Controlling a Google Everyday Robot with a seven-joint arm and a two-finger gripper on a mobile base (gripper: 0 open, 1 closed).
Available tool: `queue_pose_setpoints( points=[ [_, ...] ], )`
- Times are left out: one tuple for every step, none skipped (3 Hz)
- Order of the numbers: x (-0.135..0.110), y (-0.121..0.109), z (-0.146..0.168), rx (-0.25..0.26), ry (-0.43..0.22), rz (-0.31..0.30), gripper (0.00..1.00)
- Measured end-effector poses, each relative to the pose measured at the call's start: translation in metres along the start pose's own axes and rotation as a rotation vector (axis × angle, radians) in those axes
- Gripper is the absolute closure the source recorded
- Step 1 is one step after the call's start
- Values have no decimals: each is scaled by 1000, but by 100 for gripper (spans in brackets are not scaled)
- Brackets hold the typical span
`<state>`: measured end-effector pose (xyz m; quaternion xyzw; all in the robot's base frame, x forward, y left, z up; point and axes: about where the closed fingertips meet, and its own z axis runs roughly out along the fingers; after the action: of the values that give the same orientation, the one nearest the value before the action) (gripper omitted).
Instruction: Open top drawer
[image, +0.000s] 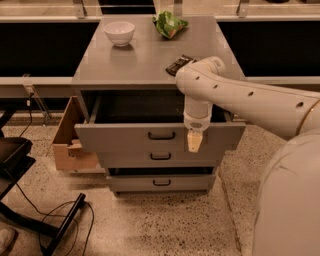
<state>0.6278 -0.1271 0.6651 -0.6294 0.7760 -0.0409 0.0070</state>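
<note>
Top drawer (120, 136): pulled out of the cabinet, dark interior showing, black handle (161, 135) at centre. Pincer (194, 142): pointing down before the drawer front, just right of the handle; grip cannot be told. Surface (140, 62): white bowl (119, 33), far left

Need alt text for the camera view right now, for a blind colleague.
The grey top drawer stands pulled out, and the gripper points down in front of its panel, just right of the black handle. A white bowl and a green packet sit on the cabinet top.
</note>
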Motion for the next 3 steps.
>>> queue_pose_setpoints(
  points=[
    [0, -1, -10, 0, 0, 0, 81],
    [1, -2, -16, 0, 0, 0, 0],
    [1, -2, -16, 0, 0, 0, 0]
  ],
)
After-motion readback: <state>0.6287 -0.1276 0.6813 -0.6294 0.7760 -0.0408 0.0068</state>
